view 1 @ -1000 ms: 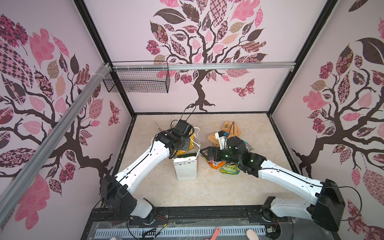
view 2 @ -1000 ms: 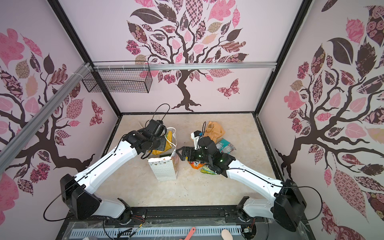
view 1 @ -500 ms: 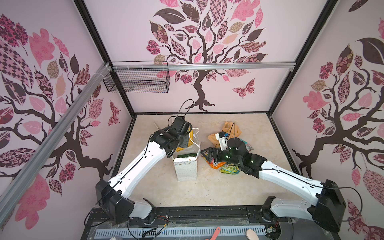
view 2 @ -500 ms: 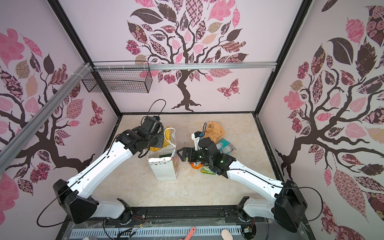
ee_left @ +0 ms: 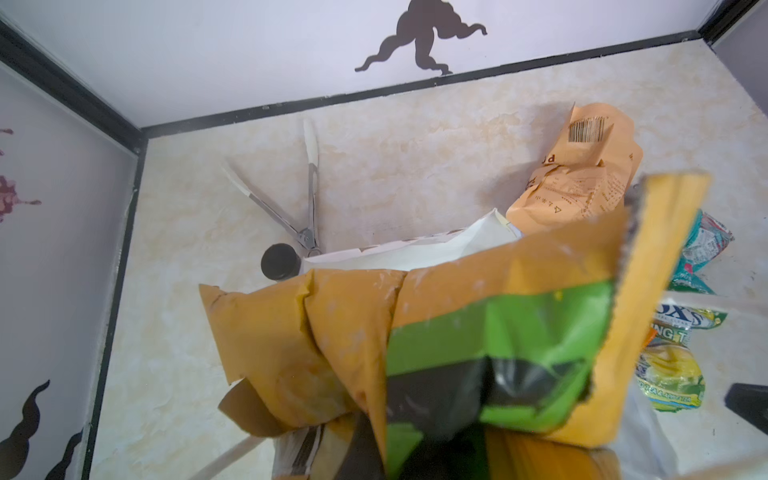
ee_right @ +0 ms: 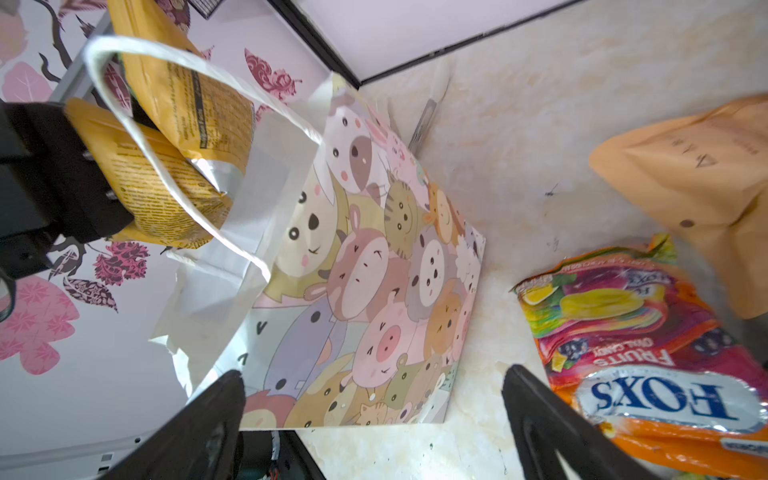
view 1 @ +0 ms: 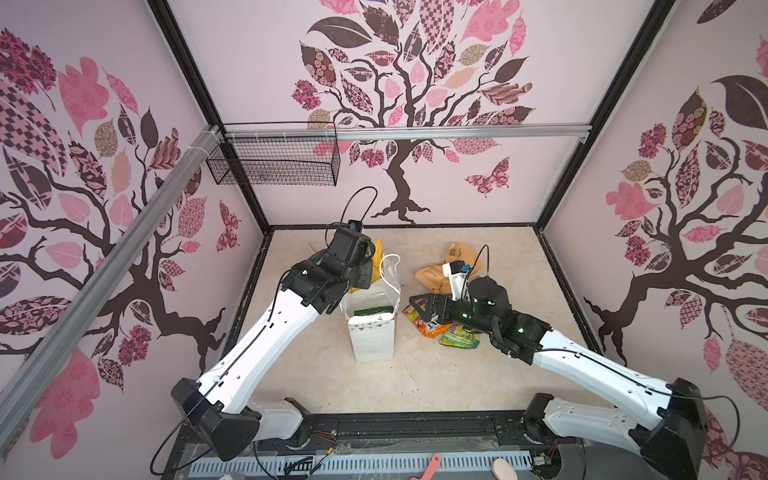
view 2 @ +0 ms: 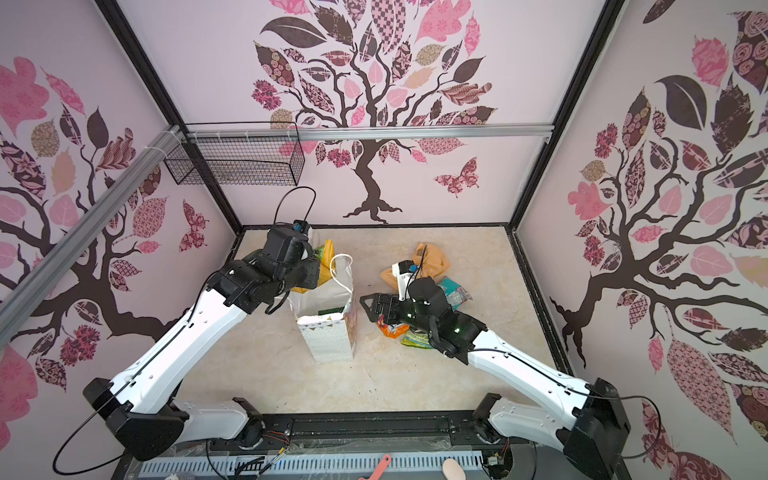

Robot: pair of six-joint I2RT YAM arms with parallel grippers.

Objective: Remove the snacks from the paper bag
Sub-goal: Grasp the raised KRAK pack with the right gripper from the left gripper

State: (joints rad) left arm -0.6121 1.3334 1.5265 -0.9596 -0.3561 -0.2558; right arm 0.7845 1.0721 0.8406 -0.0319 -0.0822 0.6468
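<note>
The white paper bag (view 1: 372, 338) (view 2: 328, 336) stands upright mid-table; its cartoon-printed side (ee_right: 374, 270) faces my right wrist. My left gripper (view 1: 360, 272) is shut on a yellow-orange and green snack packet (ee_left: 457, 332) (ee_right: 187, 95), raised over the bag's far rim. Something dark green (view 1: 372, 311) lies inside the bag. My right gripper (ee_right: 370, 386) (view 1: 415, 304) is open and holds nothing, raised beside the bag. Right of the bag lie a tan-orange packet (view 1: 453, 257), a teal one (view 2: 453, 291), an orange-red FOX'S bag (ee_right: 644, 332) and a green-yellow one (view 1: 459, 336).
Metal tongs (ee_left: 299, 195) and a dark-lidded jar (ee_left: 279, 262) lie on the table behind the bag, towards the back left corner. A wire basket (view 1: 274, 162) hangs from the rail on the back wall. The enclosure's walls close in three sides.
My left gripper has risen, lifting the yellow-orange packet higher out of the bag's mouth. The right arm has moved a little to the right.
</note>
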